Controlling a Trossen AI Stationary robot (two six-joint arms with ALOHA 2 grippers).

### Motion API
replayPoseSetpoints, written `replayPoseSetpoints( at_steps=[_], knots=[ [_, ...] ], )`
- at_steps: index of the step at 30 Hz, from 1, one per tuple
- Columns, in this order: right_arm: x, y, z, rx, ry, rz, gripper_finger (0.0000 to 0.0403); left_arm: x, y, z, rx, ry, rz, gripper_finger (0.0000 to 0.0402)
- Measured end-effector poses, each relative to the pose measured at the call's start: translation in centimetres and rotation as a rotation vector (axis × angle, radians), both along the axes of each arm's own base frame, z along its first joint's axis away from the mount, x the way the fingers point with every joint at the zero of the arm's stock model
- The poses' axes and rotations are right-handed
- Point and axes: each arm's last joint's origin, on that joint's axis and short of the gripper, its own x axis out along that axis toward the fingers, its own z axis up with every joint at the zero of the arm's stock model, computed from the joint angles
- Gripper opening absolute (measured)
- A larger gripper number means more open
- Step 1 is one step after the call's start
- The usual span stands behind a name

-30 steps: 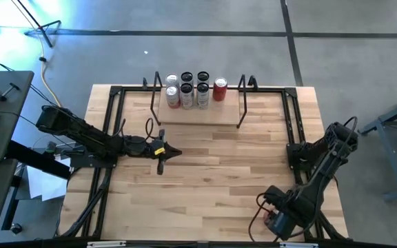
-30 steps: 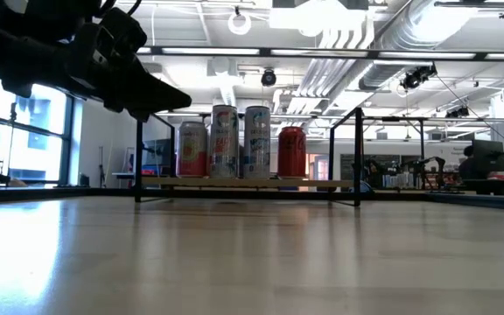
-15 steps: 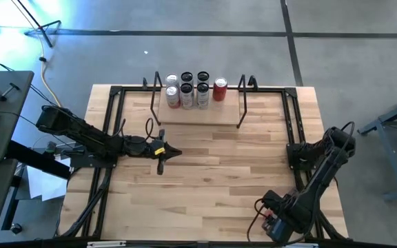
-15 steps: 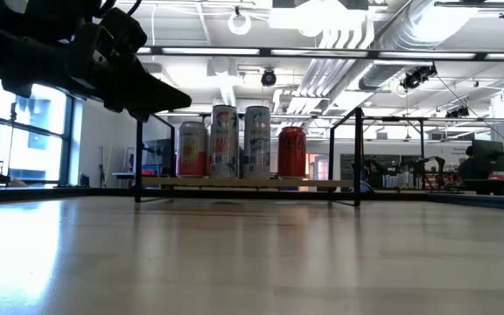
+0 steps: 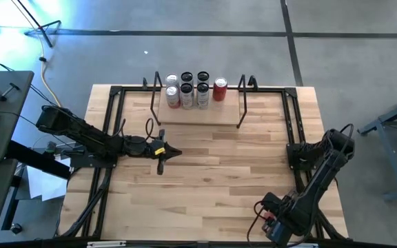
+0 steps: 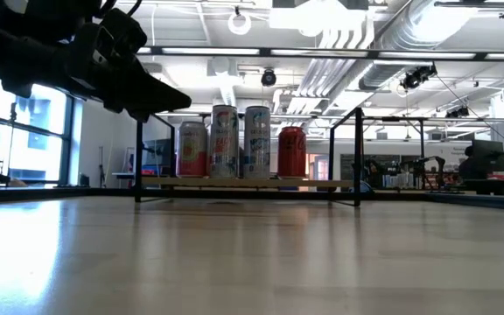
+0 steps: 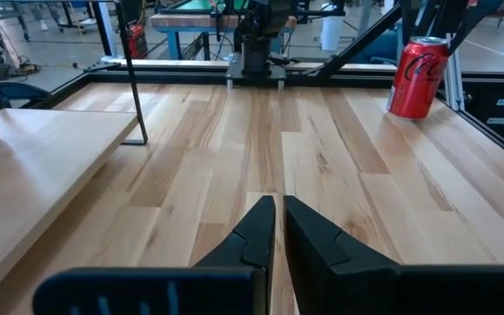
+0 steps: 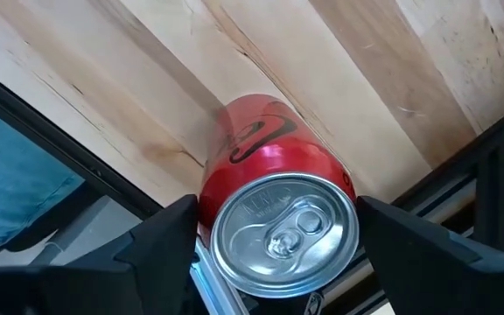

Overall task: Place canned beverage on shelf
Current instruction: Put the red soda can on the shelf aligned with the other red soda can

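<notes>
The left claw (image 5: 174, 153) sits left of centre in the high view, above the bare table (image 5: 212, 172), its fingers closed on nothing. In the left wrist view the two dark fingertips (image 7: 261, 229) meet almost tip to tip over the planks. In the low view this arm fills the upper left corner as a dark shape, with its claw (image 6: 169, 99) pointing toward the middle of the frame.

At upper centre of the high view stands the shelf (image 5: 198, 114), a pale plank with a black rod at each end. Seven cans (image 5: 187, 96) are grouped on its far part: six pale ones in two rows, and a red one (image 5: 220, 89) at the right end of the group. The low view shows them upright on the shelf (image 6: 243, 183), the red one (image 6: 291, 152) rightmost.

At lower right of the high view the right arm reaches down to the table's near right corner, where its claw (image 5: 276, 219) is. The right wrist view looks down on a red can (image 8: 274, 210) standing upright at the table's edge by the black frame. The claw's two fingers (image 8: 160, 249) stand wide apart on either side of it; I cannot tell whether they touch it. The left wrist view shows this can (image 7: 417, 76) at upper right, well apart from the shelf.
</notes>
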Motion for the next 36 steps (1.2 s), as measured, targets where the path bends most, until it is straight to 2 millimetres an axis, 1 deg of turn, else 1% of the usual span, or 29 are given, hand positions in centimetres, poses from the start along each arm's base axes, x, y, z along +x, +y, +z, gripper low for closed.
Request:
replayPoseSetpoints(
  at_steps=[11,16,20,24,28,36],
  knots=[
    [0.0,0.1,-0.1,-0.005,-0.002,0.003,0.0287,0.0,0.0,0.0,-0.002,0.001,0.0,0.0019],
    [0.0,0.1,-0.2,-0.008,-0.006,0.007,0.026,0.0,0.0,0.0,-0.002,0.001,0.0,0.0019],
    [0.5,-0.2,-0.1,-0.001,-0.007,0.057,0.0236,0.0,0.0,0.0,-0.002,0.002,0.0,0.0019],
    [1.4,-1.3,0.2,0.0,-0.012,0.111,0.0234,0.0,0.0,0.0,-0.002,0.002,0.0,0.0019],
    [2.4,-2.7,0.5,-0.029,-0.023,0.145,0.0233,0.0,0.0,-0.1,-0.001,0.007,0.0,0.0019],
    [5.3,-5.9,0.7,-0.01,-0.013,0.266,0.0229,0.0,0.0,-0.1,0.0,0.015,0.0,0.0019]
  ],
)
